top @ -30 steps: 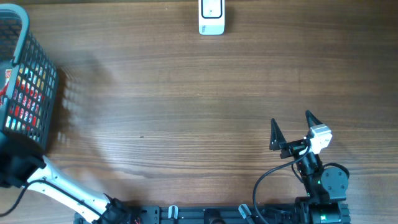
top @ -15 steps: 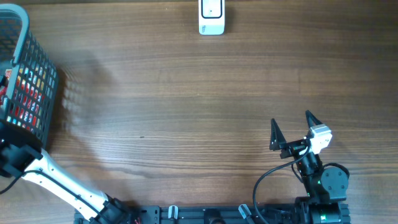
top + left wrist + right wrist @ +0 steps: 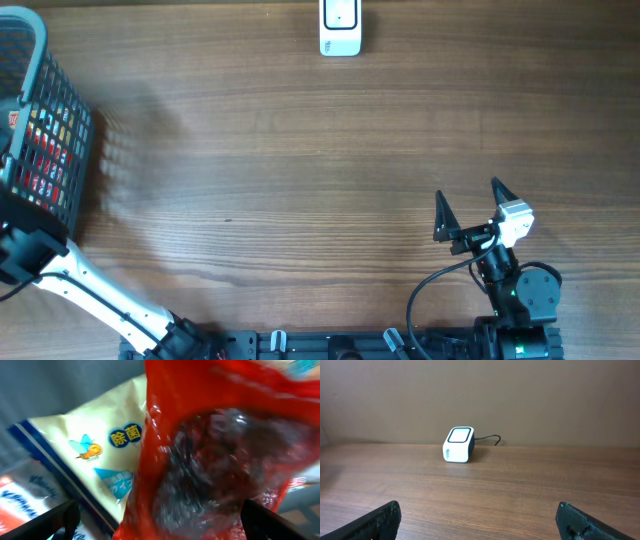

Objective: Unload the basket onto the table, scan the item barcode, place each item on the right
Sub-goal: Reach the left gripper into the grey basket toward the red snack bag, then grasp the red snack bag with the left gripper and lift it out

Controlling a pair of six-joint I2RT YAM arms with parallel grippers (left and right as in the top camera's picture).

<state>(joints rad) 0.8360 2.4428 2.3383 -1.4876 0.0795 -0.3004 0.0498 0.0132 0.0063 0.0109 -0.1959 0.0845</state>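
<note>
I see a brown wood-grain desk [image 3: 300, 150] with a plain dull wall [image 3: 545, 395] behind its far edge. A white scanner [image 3: 340, 28] stands at the middle of that far edge, and a thin dark cable [image 3: 487, 438] runs from it toward the wall. A grey wire basket [image 3: 40, 120] sits at the left edge, near the far-left corner, with bright packs showing through its mesh.

My left arm [image 3: 90, 295] reaches from the near edge up to the basket. On its wrist camera the left hand [image 3: 160, 525] is spread wide. Its dark fingers [image 3: 45, 520] sit at the bottom corners of the view, and the red bag [image 3: 215, 460] fills the space between them, very close and blurred. I cannot tell whether either finger touches it. A cream pack [image 3: 95, 455] with blue print lies just behind the bag on the left, and a tissue pack [image 3: 25, 495] is below that.

My right hand [image 3: 468, 195] is near the near-right corner, also spread wide and holding nothing, and it faces the scanner across the desk.
</note>
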